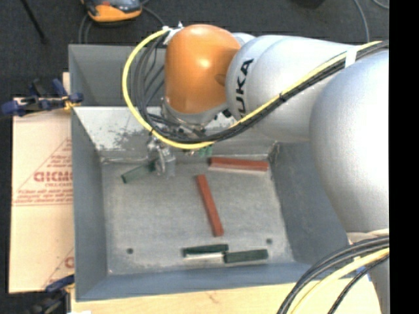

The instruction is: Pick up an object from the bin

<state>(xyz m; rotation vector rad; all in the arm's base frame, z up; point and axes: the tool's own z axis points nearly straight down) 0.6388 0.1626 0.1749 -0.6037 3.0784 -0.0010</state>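
Gripper (161,159) largely hidden beneath orange wrist cover (196,64); open or closed state indeterminate. Green stick (136,173) lies just beside it, near bin (88,195) left wall.

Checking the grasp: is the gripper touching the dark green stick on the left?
Cannot tell. The camera view puts the gripper at the right end of the dark green stick, but neither contact nor gap shows plainly.

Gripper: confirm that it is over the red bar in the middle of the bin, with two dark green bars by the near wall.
Wrong. In the camera view the gripper is at the end of a dark green bar in the bin's far left, not over the middle red bar. The rest holds.
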